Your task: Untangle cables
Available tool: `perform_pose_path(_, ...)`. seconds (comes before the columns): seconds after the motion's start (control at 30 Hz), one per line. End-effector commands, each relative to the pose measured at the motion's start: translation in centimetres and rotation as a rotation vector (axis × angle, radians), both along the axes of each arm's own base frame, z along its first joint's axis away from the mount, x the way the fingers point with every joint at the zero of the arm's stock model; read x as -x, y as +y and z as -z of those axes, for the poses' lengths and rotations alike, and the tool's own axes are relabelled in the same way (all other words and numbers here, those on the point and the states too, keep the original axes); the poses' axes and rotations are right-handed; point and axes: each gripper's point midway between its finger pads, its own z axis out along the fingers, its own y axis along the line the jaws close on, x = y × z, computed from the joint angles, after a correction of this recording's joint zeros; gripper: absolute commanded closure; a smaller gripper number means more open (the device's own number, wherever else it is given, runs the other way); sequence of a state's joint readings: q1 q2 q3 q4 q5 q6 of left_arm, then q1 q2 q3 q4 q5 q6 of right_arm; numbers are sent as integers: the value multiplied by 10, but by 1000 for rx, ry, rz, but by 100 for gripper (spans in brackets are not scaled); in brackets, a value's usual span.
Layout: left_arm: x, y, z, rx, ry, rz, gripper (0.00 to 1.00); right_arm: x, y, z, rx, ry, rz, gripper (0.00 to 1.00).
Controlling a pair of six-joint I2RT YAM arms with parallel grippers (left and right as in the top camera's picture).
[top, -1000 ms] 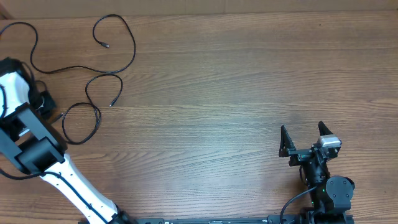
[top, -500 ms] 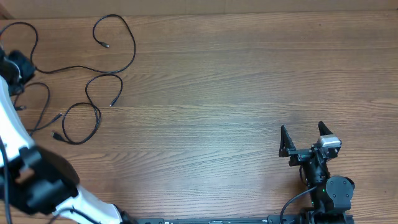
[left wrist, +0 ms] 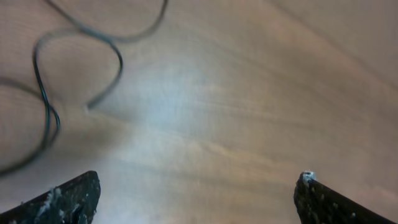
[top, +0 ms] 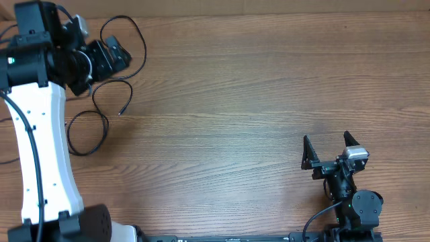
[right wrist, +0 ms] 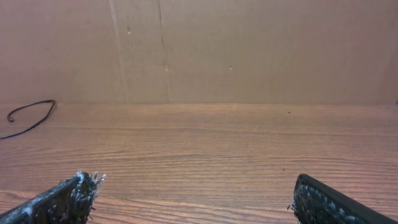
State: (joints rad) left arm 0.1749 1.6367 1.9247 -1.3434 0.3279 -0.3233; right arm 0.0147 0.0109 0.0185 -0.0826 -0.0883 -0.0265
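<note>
The cables (top: 107, 128) are thin and black, lying in loose overlapping loops beneath and beside the left hand (top: 119, 57), whose fingers stand wide apart with nothing between them. The right hand (top: 326, 138), well apart from the cables, is also spread wide and empty. The tabletop (top: 235, 87) is brown wood grain, and a cardboard wall (right wrist: 249, 50) rises behind it.

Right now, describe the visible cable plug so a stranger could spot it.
On the wooden table, look far left where the white left arm reaches in. Below its jaws a black cable ends in a plug, lying free right of the round loop.
</note>
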Motion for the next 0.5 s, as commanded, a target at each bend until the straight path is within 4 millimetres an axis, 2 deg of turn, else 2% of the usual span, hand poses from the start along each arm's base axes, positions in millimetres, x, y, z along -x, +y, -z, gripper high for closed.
perform_pose_path(0.0,32,-9,-17,11,12,-10,0,0,-2,2,5,-2,11,0)
perform_pose_path(0.17,84,4,-7,-99,163,-32,0,0,-2,2,5,-2,11,0)
perform_pose_path(0.23,98,2,-5,-107,205,-5,0,0,-2,2,5,-2,11,0)
perform_pose_path(0.33,105,-12,-11,-72,170,83,0,0,-2,2,5,-2,11,0)
perform_pose_path(0.47,115,-22,-25,-37,110,107,0,0,-2,2,5,-2,11,0)
